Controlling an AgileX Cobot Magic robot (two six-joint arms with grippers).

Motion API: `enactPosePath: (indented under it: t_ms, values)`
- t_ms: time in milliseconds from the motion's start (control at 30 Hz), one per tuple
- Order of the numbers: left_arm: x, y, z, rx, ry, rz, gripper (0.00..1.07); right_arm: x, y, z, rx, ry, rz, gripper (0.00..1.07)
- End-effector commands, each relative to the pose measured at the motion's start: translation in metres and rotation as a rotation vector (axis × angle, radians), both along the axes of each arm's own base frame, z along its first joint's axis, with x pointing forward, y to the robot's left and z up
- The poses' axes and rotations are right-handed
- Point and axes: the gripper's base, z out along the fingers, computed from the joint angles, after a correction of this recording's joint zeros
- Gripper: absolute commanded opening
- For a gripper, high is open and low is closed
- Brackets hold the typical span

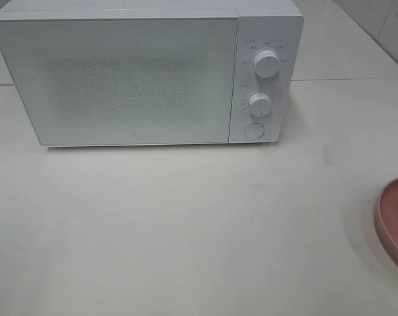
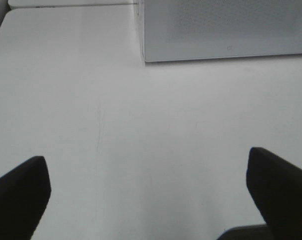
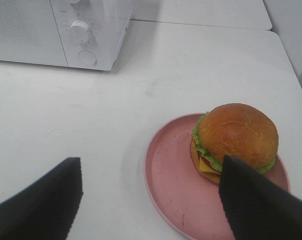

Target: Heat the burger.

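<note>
From the high exterior view, a white microwave (image 1: 146, 72) stands at the far side of the white tabletop (image 1: 185, 230), its door shut and its frosted front hiding the inside. Two round knobs (image 1: 267, 64) sit one above the other on the right-hand panel with a round button (image 1: 254, 130) below; small markings ring the knobs but are too fine to read, and a tiny mark low on the door cannot be made out. At the right edge only a sliver of a pink plate (image 1: 396, 220) shows, cut off by the frame. Neither arm nor the burger appears here.

In the left wrist view, the left gripper (image 2: 148, 192) hangs over bare tabletop with its dark fingers (image 2: 21, 192) spread wide and nothing between them. A lower corner of the microwave shows beyond.

In the right wrist view, the right gripper (image 3: 151, 200) is also spread wide, holding nothing, above the near rim of the plate. The burger (image 3: 235, 142) stands upright on the plate's right half, domed bun on top, its axis vertical, with lettuce and a yellow layer showing under the bun. One finger (image 3: 255, 200) hides part of its near side. The microwave's control panel lies well apart, far to the left.
</note>
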Motion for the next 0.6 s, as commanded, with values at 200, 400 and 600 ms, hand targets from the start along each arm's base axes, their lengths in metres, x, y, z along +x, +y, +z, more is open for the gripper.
enactPosePath:
  t_ms: [200, 400, 600]
  values:
    - [-0.0132, -0.0023, -0.0011, -0.002, -0.081, -0.002, 1.01, -0.0034, -0.0005, -0.0017, -0.003, -0.020, -0.004, 0.75]
    - [-0.0132, -0.0026, -0.0010, -0.004, -0.082, -0.004, 1.01, -0.0034, -0.0005, -0.0017, -0.003, -0.020, -0.004, 0.75]
    - [-0.0132, -0.0025, -0.0011, -0.004, -0.082, -0.004, 1.01, -0.0031, -0.0004, -0.0017, -0.003, -0.018, -0.004, 0.75]
